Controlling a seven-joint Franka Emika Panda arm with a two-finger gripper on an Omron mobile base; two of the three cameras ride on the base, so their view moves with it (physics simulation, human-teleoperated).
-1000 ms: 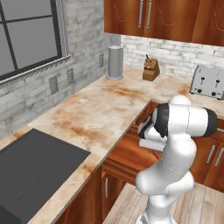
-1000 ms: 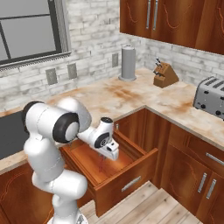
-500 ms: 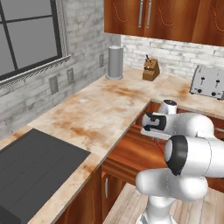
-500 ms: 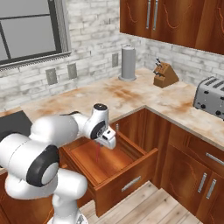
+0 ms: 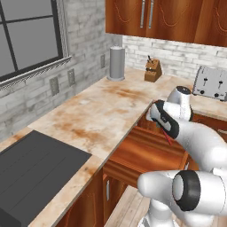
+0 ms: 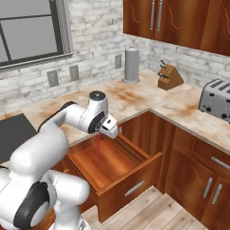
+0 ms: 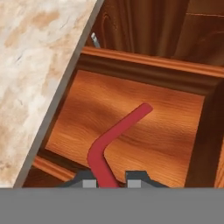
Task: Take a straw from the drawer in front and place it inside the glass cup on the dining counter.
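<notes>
A: Holding the straw [image 7: 114,133]? Check the gripper [image 7: 111,178].

B: Yes. In the hand view both dark tips sit tight on either side of the red stick, jaws nearly closed, only the straw's width between them.

A: Which way does it run?

B: Out from between the jaws, away from the hand. It bends partway in the hand view, then its far end angles off over the drawer [image 7: 144,131] floor. In the right base view the straw [image 6: 98,144] hangs about straight down below the gripper [image 6: 110,131], long axis near vertical, free end lowest.

A: Touching the drawer?

B: Can't tell. The free end is over the open drawer [image 6: 117,167], inside its walls as seen from the right. The left base view shows a short red piece [image 5: 167,136] poking down below the gripper [image 5: 163,123], rest hidden by the arm.

A: Where's the hand?

B: Above the back of the open drawer [image 5: 142,153], just off the counter [image 5: 88,119] edge. Same marble edge runs beside the jaws in the hand view.

A: Anything else?

B: Toaster [image 6: 216,99], knife block [image 6: 168,76], grey canister [image 6: 131,65] on the counter, well away from the jaws. Dark cooktop [image 5: 31,170] on the other side.
</notes>
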